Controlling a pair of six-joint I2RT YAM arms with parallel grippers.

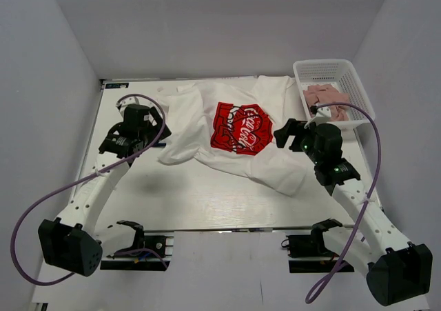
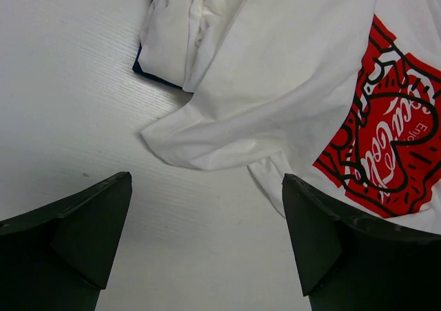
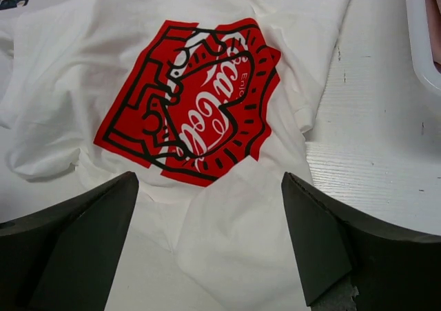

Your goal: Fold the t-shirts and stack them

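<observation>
The t-shirt (image 1: 241, 128) lies spread out on the table (image 1: 207, 201), toward 12 o'clock. The left claw (image 1: 134, 118) at its 9 o'clock and the right claw (image 1: 289, 133) at its 3 o'clock both gape wide, holding nothing. It would be best to pull the crumpled sleeve (image 2: 207, 142) flat first (wrinkles spoil folds). The red print (image 3: 193, 111) seems to say "Coca-Cola", with a small "Enjo".

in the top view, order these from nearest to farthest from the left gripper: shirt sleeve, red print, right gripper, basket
From the left gripper:
1. t-shirt sleeve, just to its right
2. red print, mid-shirt
3. right gripper, beyond the print, on the right
4. white basket, far right corner
</observation>
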